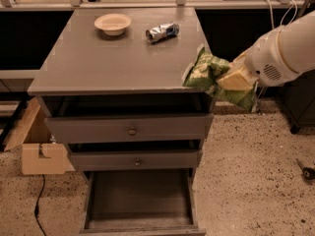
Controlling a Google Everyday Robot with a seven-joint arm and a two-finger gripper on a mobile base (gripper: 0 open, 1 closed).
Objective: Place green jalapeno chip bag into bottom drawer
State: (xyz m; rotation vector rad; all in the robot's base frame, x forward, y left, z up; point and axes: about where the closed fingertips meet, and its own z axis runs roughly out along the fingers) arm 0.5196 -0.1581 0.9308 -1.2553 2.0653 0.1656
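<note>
The green jalapeno chip bag (209, 75) is crumpled in my gripper (235, 80), held in the air just off the right front corner of the grey cabinet top (113, 58). The gripper's pale yellow fingers (236, 78) are closed around the bag's middle. The white arm (280, 53) comes in from the right. The bottom drawer (140, 200) is pulled out low in front of the cabinet, its grey wood floor bare. It lies below and to the left of the bag.
A cream bowl (113, 23) and a silver-and-blue can on its side sit at the back of the cabinet top. Two upper drawers with round knobs (132, 131) are slightly open. A cardboard box (39, 151) stands on the floor at left. A dark cabinet (300, 97) stands at right.
</note>
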